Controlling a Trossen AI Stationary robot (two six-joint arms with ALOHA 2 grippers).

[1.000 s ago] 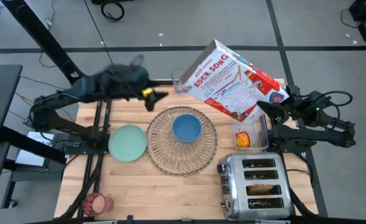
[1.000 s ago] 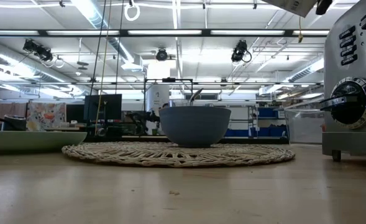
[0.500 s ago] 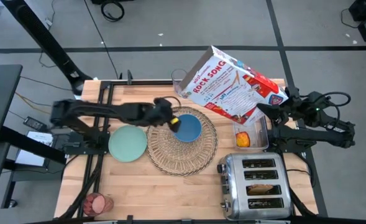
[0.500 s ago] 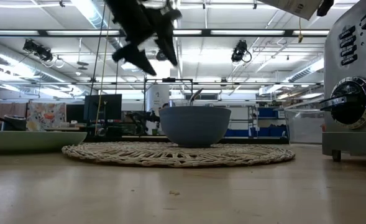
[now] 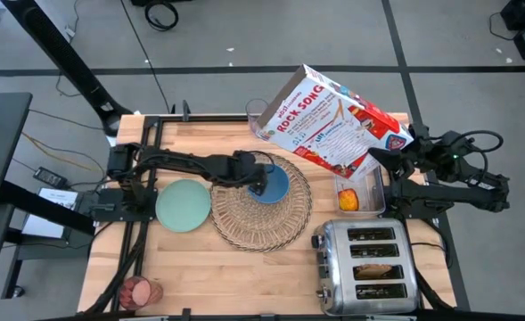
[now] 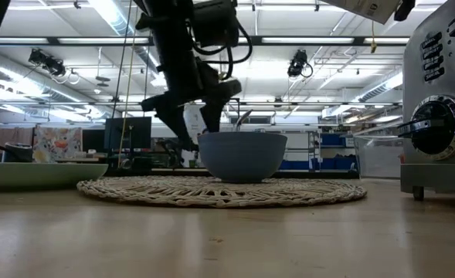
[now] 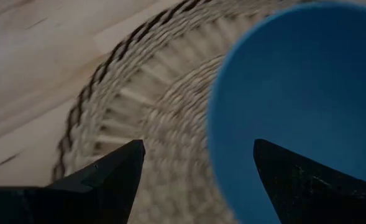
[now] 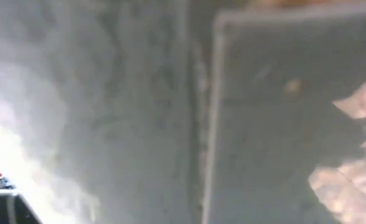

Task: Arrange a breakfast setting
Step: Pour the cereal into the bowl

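The left end effector [image 5: 257,175] hangs low over the left rim of the small blue bowl [image 5: 270,184], its two dark fingers [image 7: 102,180] spread so that one stands over the weave and the other over the bowl's hollow; this straddle of the rim looks like the set-up for a pinch on the wall, probably to steady or shift the bowl. The bowl sits on the round woven wicker placemat [image 5: 258,223], a little towards its far side, which suits a setting built outward from the mat. The mint-green plate [image 5: 183,205] lies on the wooden surface [image 5: 200,276] just beside the mat's left edge. The glass of pink drink [image 5: 137,291] stands well apart at the near left corner, likely awaiting its turn. The right end effector [image 5: 380,158] is pressed on the lower corner of a large colourful cereal box [image 5: 329,120], holding it tilted in the air above the far right of the surface, perhaps ready for pouring. A red-yellow apple [image 5: 348,201] rests in a clear plastic container behind a chrome toaster [image 5: 365,266], whose slot seems to hold a toast slice [image 5: 373,268].
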